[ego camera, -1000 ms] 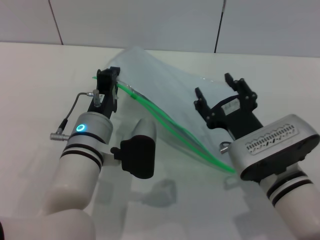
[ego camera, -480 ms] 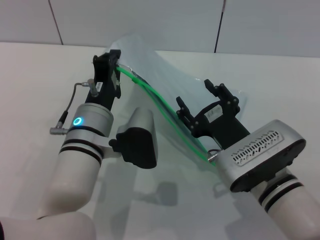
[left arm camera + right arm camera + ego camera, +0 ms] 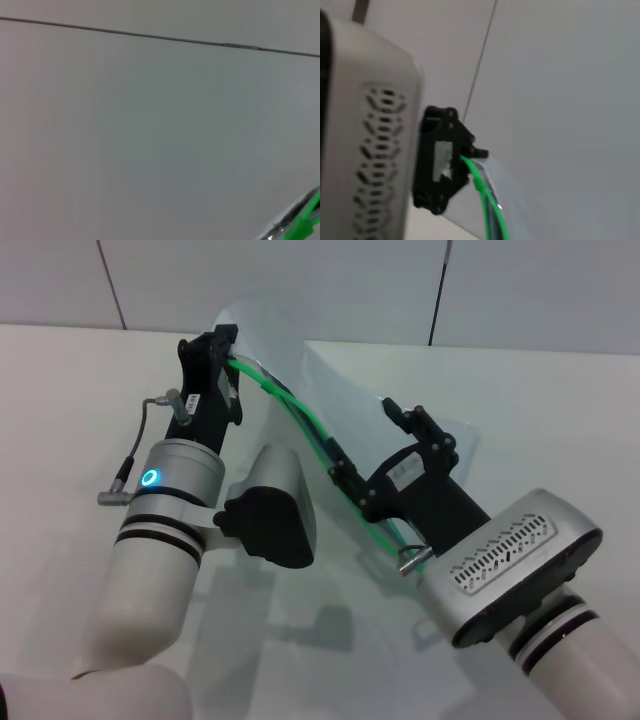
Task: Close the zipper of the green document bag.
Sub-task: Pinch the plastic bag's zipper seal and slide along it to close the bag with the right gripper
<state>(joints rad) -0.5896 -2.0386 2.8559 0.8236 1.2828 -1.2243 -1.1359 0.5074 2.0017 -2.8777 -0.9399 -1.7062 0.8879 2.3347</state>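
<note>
The green document bag [image 3: 335, 390] is held up off the table, its translucent sheet curving from the far left toward the right. Its bright green zipper [image 3: 300, 422] runs diagonally from my left gripper [image 3: 222, 358] down toward my right arm. The left gripper is shut on the far end of the zipper edge. In the right wrist view, the zipper [image 3: 482, 192] comes out of that black left gripper [image 3: 445, 160]. My right gripper [image 3: 380, 450] is open, with its fingers spread beside the zipper's middle, over the bag. I cannot make out the slider tab. A green scrap of zipper [image 3: 305, 222] shows in the left wrist view.
The white table [image 3: 60, 390] lies below both arms, with a tiled wall [image 3: 300, 280] behind it. The left arm's black wrist box [image 3: 272, 525] hangs close to the zipper's near side.
The left gripper has lifted the bag's corner higher. The right gripper has swung left to the middle of the zipper, and the bag has come up off the table.
</note>
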